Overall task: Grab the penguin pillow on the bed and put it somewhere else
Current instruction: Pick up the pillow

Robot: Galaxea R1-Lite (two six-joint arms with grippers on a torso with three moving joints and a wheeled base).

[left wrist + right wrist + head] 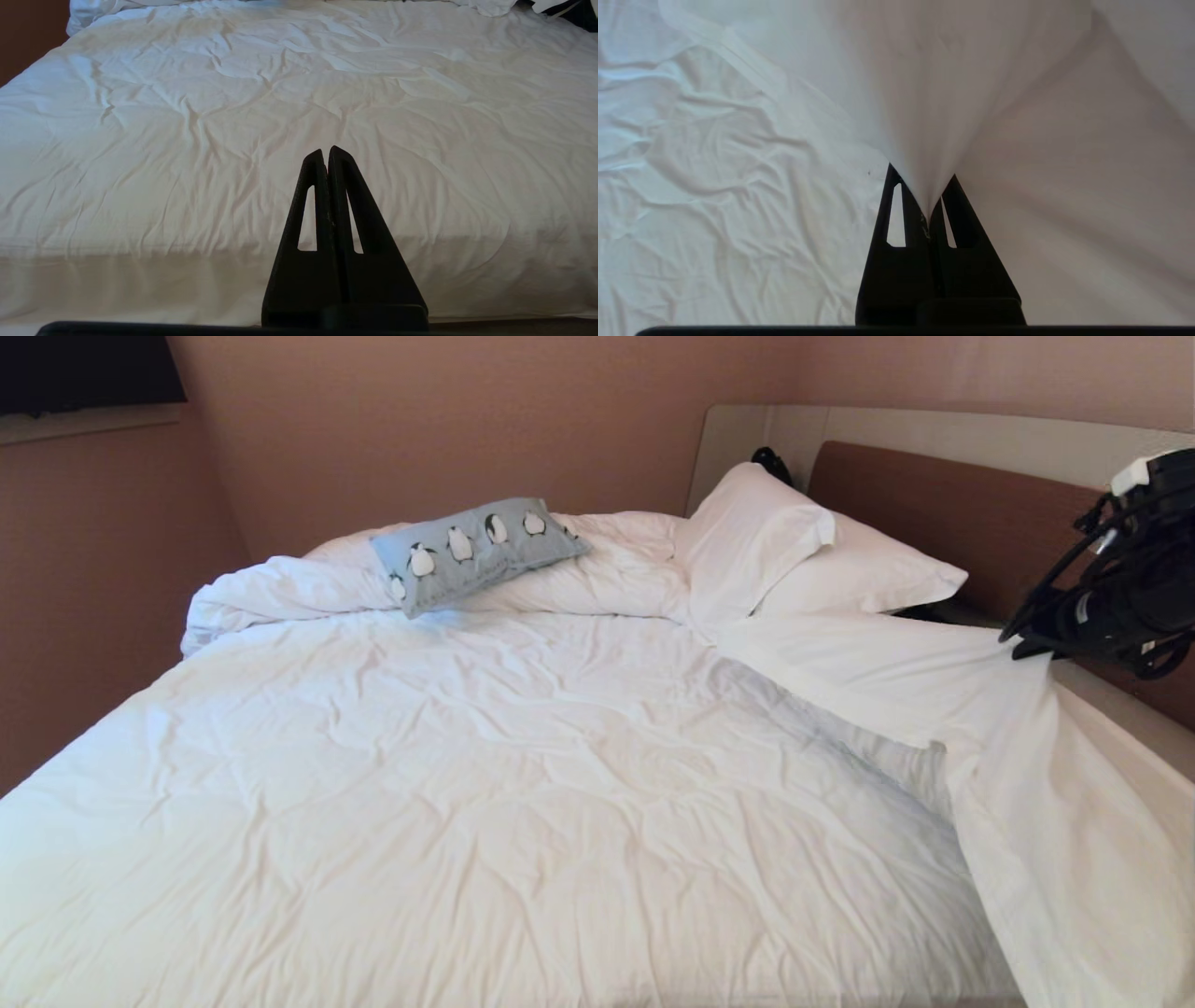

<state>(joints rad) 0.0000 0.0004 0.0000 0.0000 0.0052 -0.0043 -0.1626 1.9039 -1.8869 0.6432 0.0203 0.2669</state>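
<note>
Penguin pillow (478,552): lay on the bunched duvet ridge at the far side of the bed (485,803), about 11 o'clock in the head view, untouched.
Long axis: ran roughly 8 to 2 o'clock, penguin print facing up, near corner hanging over the ridge.
Neighbours: white pillows (794,546) sat just beside it at 1 o'clock, against the headboard (943,513).
Right pincer (1022,644): at 3 o'clock by the bed's right edge, well apart from the pillow; jaws clamped on a fold of white sheet (934,681), which was pulled up into a tent.
Left pincer (325,154): fingers pressed together, empty, low at the foot of the bed.
Judgement: neither pincer was near; the pillow lay toward 10 o'clock from the right pincer, across the bed, and the sheet would likely need letting go first.
</note>
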